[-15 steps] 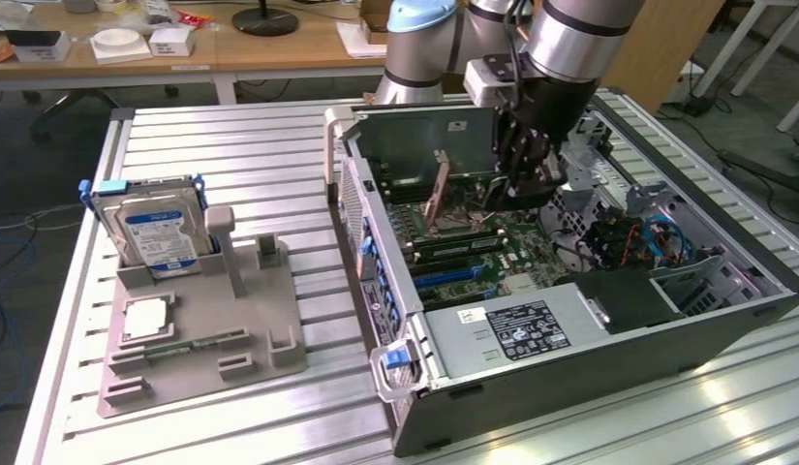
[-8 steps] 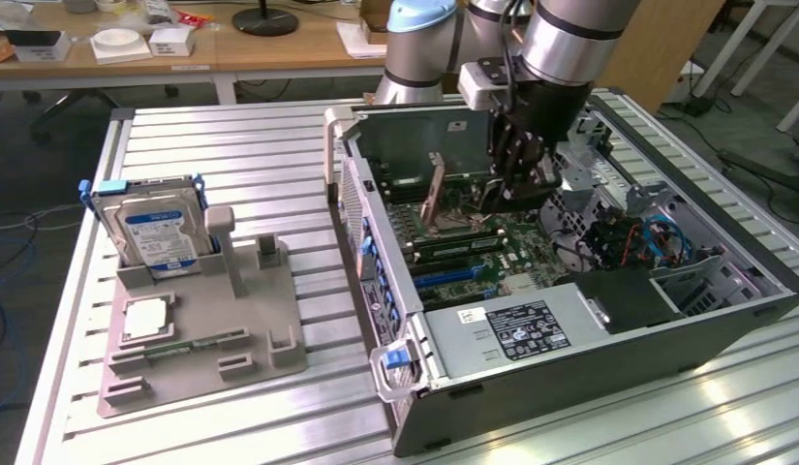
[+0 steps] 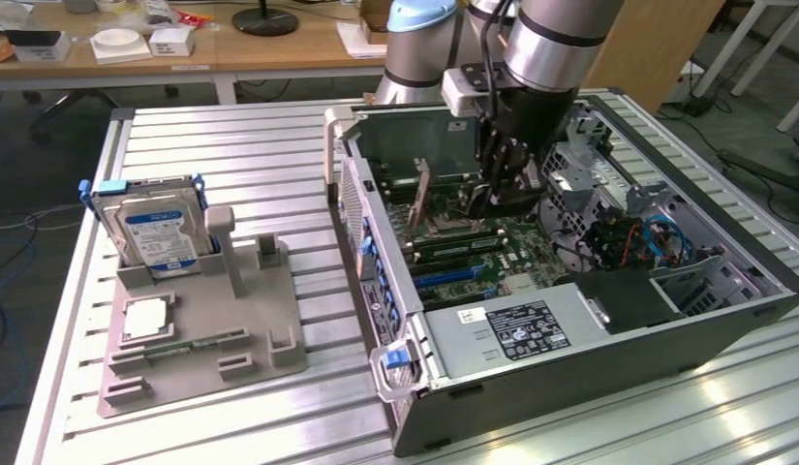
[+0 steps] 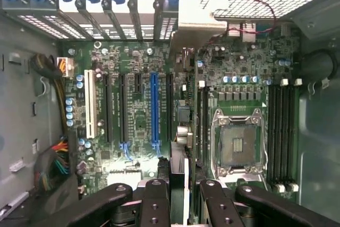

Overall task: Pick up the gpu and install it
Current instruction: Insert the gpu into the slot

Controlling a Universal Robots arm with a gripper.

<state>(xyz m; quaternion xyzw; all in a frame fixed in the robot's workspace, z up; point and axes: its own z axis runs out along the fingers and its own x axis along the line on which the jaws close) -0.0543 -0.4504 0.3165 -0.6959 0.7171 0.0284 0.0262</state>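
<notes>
So the fingers (image 4: 154,200) are closed on the gpu (image 4: 179,166), pinching the thin card by its faces. It sits edge-on down inside the open case (image 3: 709,334), just beside the blue slot (image 4: 154,110) on the side facing the CPU socket (image 4: 237,143). Its pale bracket (image 4: 194,22) is up by the rear slot covers, past the far end of the blue slot. I can't tell if the card edge is touching the motherboard (image 4: 133,126) yet or hanging just above it.

Stuff that could bite here, imo:
- The slots next to the blue slot are packed tight, so a slight sideways offset could put the connector on the wrong slot or on the board between them.
- The bracket could catch on the rear frame and tilt the card.
- It's a narrow pinch on a flat card, so pushing down against resistance could make it slip or pivot.
- A tilted press could stress the slot or nearby capacitors.
</notes>
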